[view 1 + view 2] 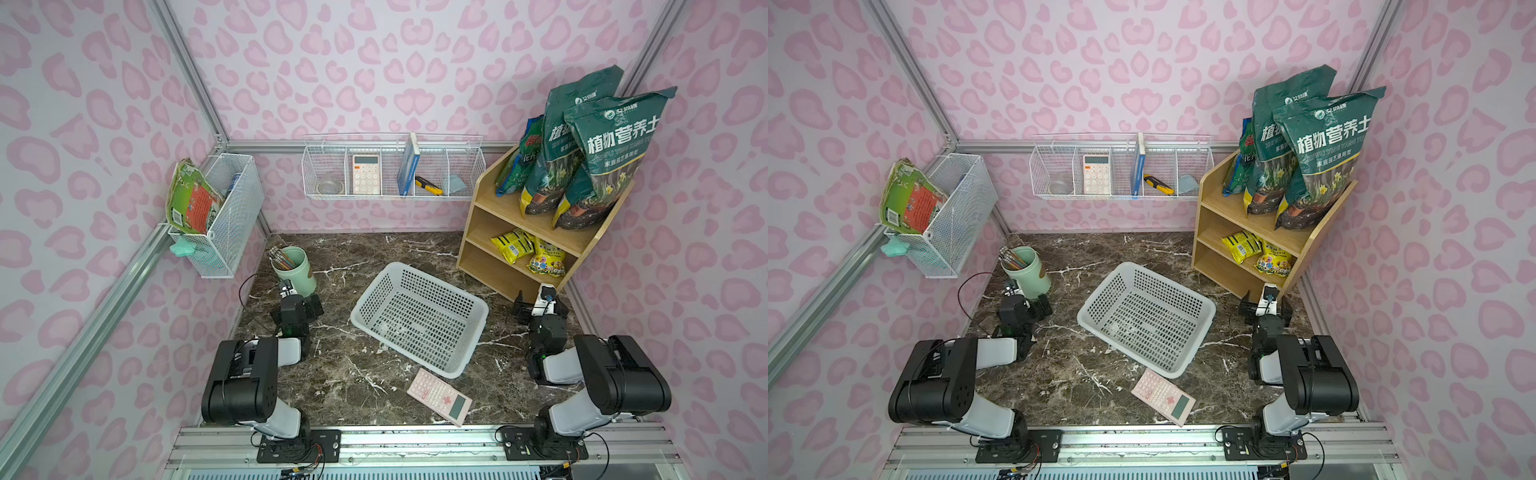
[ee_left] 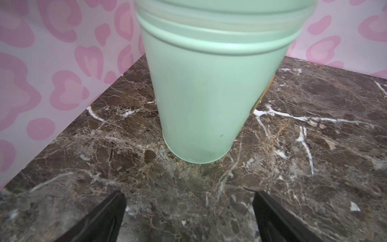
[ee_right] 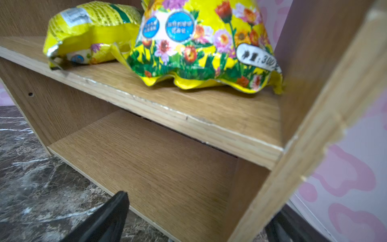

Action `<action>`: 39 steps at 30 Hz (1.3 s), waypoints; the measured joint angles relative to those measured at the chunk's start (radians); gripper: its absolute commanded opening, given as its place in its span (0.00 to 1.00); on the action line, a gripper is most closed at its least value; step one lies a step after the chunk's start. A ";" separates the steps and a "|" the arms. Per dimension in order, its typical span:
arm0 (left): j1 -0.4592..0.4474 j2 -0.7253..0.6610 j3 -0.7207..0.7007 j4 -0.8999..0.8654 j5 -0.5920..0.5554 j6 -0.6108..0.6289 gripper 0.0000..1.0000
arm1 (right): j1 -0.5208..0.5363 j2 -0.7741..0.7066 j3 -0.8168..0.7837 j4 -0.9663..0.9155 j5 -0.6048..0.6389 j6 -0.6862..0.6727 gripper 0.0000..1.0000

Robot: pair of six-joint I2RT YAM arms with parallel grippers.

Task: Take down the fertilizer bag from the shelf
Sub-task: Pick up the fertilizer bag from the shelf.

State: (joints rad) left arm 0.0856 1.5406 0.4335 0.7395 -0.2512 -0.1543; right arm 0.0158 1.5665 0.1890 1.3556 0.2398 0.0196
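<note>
Lying shelved, fertilizer bag [image 3: 201, 48] above right fingers [image 3: 104, 219]

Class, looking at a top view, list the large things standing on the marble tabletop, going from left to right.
Mint-green cup of pencils → white perforated plastic basket → light wood-grain stepped shelf.

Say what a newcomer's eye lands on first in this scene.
The tall dark green printed soil bags draw the eye first, standing on the top tier of the light wood stepped shelf in the far right corner. Next comes the white perforated plastic basket, lying empty in the middle of the dark marble tabletop, with a pink calculator just in front of it.
</note>
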 measured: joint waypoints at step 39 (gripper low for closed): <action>-0.019 -0.035 0.523 -0.566 0.016 -0.052 1.00 | 0.286 -0.831 0.048 -0.376 0.066 0.030 1.00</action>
State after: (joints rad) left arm 0.0669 1.5059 0.9565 0.1738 -0.2352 -0.2062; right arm 0.3023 0.7357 0.2375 0.9794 0.3058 0.0494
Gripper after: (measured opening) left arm 0.997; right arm 0.997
